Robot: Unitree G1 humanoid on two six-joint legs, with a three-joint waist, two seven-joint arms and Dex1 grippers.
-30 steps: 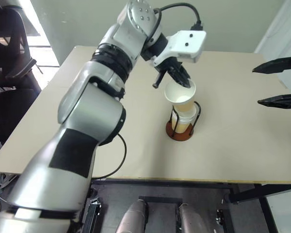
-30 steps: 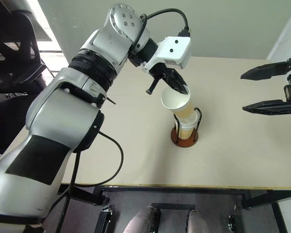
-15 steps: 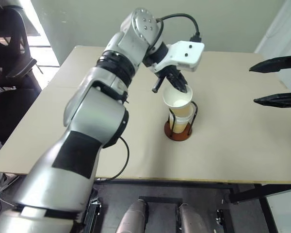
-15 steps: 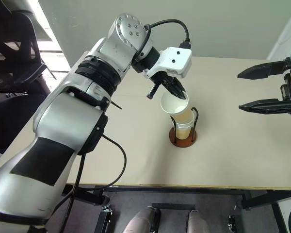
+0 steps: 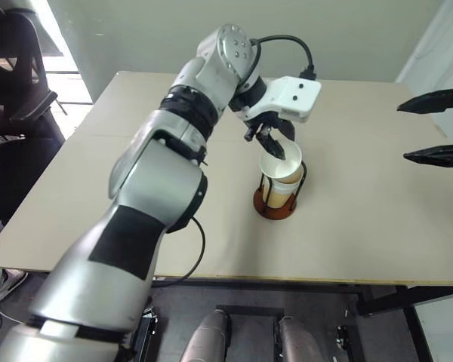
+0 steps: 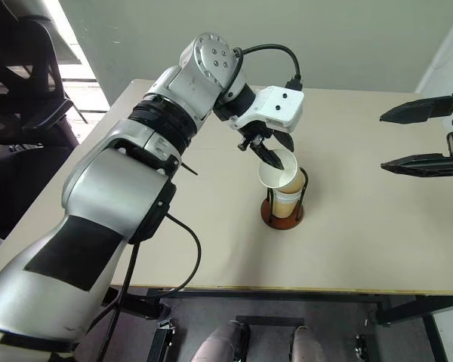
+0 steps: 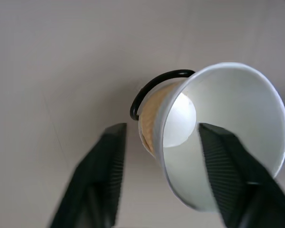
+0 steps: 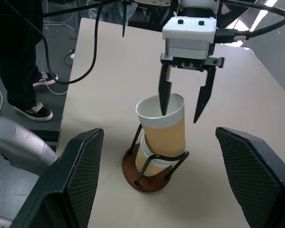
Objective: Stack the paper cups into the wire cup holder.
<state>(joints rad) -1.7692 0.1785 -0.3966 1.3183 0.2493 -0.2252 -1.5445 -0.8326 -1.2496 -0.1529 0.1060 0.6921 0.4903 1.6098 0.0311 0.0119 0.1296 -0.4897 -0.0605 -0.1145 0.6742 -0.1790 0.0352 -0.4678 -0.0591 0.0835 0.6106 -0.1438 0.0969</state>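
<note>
The wire cup holder [image 8: 149, 183] stands mid-table on its reddish-brown base, with black loops [image 7: 152, 88] around a nested stack of paper cups. The top cup [image 8: 164, 128] leans in the stack, its white inside showing [image 7: 228, 142], and the rim of a lower cup [image 8: 145, 142] peeks out beneath it. Just above it my left gripper [image 5: 275, 143] is open, one finger [image 8: 164, 92] dipping into the cup's mouth and the other [image 8: 202, 97] outside the wall. My right gripper [image 6: 382, 142] hangs open and empty, well off to the right of the holder.
The tan table [image 5: 362, 234] has bare room all around the holder. A dark chair [image 5: 15, 105] stands off its left edge. A person's legs and shoes [image 8: 33, 111], along with cables, show off the left edge of the table.
My left gripper has opened and let go of the top cup. The cup has sunk from above the holder down into the stack, and the hand came down slightly with it.
</note>
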